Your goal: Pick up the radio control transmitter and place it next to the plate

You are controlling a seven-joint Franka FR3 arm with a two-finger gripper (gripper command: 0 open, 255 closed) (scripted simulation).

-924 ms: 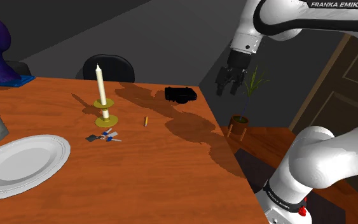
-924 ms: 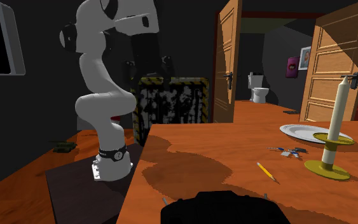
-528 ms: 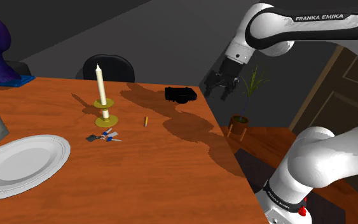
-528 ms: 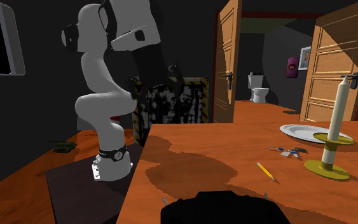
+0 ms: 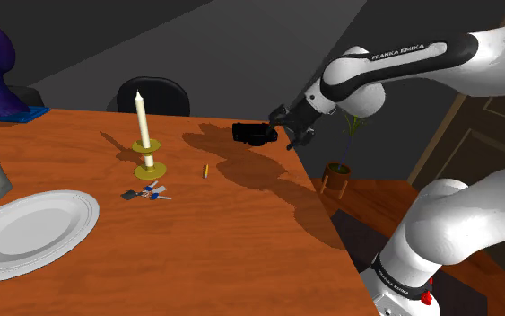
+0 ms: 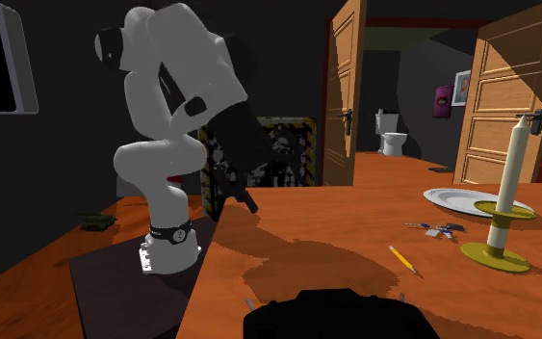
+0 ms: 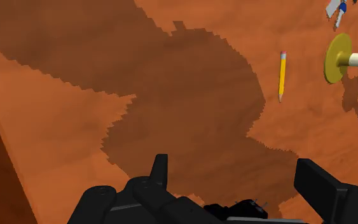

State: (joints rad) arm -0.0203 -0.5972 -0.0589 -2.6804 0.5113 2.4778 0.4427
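Candle (image 5: 140, 117), keys (image 5: 148, 192), pencil (image 5: 205, 171) sit between transmitter (image 5: 254, 134) and plate (image 5: 87, 212); tabletop (image 5: 241, 238) toward near edge apparently open.

A white robot arm (image 5: 457, 224) made of glossy, rounded segments is mounted on a dark box stand (image 6: 115, 279). Just above the stand, a black ring (image 5: 396, 275) carries small white lettering, with a red spot (image 5: 430, 294) beside it. Far from the stand, a black joint band (image 5: 394, 56) reads "FRANKA EMIKA" in white capitals. Farthest from the stand is an all-black two-finger gripper (image 5: 284, 128) with blocky fingers (image 7: 327, 188).
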